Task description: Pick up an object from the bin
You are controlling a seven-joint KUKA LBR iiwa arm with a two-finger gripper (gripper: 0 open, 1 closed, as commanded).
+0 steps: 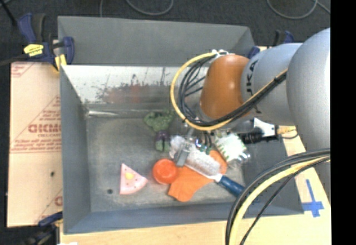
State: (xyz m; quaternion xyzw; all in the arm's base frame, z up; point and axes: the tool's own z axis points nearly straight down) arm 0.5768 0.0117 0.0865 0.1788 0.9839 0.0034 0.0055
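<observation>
Grey metal bin (100, 144), nearest wall first: a pink wedge (132, 179), an orange round cap (164, 171) and an orange flat scrap (186, 187) lie along the front. Just behind them, right of centre, a white brush with a blue handle lies slanted on the floor, directly under the claw (183, 152). Whether the claw is open or closed, I can't tell. Farther back sits a green lumpy toy (159, 120).

You've got a grey bin (75, 144), back wall dark-speckled; pink wedge (132, 179), yellow-dotted; orange ball (164, 171); orange sheet (186, 187); green lump (159, 120); blue handle (230, 185).
</observation>
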